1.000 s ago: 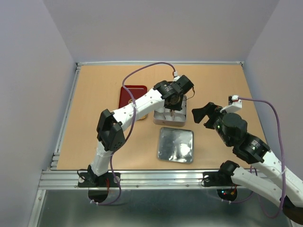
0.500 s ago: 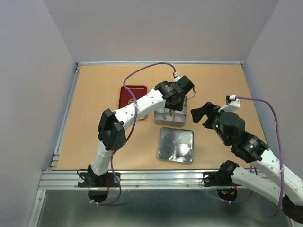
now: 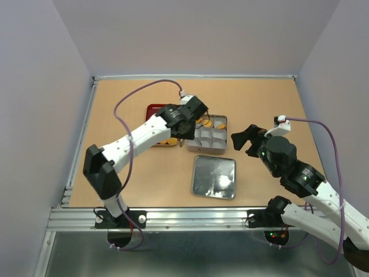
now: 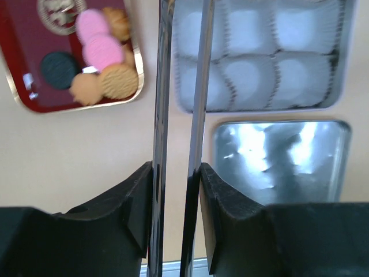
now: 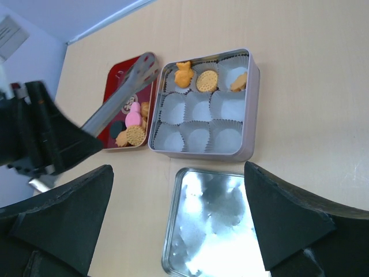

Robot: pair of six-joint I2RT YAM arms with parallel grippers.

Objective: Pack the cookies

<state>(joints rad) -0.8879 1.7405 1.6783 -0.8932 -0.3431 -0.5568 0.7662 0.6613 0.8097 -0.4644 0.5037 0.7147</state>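
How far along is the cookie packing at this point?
Done: three cookies sit in the tin, far row. In hand: the left gripper holds empty-looking tongs by the red tray. Left: six paper cups are empty, several cookies wait on the tray, and the lid lies beside the tin. The right gripper is open.

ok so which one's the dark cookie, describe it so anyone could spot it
Find the red tray beside the open tin. Cookies cluster on it; the dark cookie lies at the cluster's edge, the only near-black one among pink and tan.
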